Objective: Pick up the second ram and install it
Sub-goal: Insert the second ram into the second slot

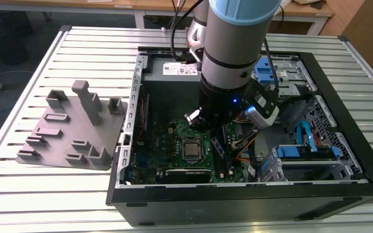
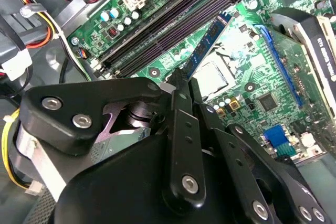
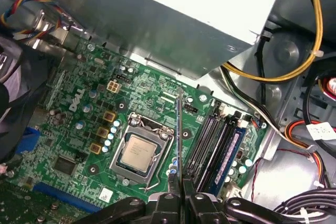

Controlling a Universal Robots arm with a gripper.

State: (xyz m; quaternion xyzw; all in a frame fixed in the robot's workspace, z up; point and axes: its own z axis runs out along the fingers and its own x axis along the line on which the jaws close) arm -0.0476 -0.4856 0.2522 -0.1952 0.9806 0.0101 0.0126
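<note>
Inside the case, over the motherboard, my gripper point(image 3: 178, 191) is clamped narrow on the ram point(image 3: 178, 129), held on edge and sticking straight out past the fingertips. In the second wrist view its blue-green face runs away from the claw. The ram hangs between the CPU point(image 3: 137, 151) and the slots point(image 3: 206, 142), just on the CPU side. Its long axis roughly follows the slots, slightly skewed I'd say. One slot holds a stick point(image 3: 229, 148).

One arm point(image 1: 235, 48), one case point(image 1: 251, 206), one grey plate point(image 1: 66, 131), one table point(image 1: 31, 194), one processor point(image 3: 139, 151). Two rams: the second ram point(image 3: 179, 119), edge-on, and a seated ram point(image 3: 227, 153). Three yellow square parts point(image 3: 102, 132) stand in a row beside the processor.
</note>
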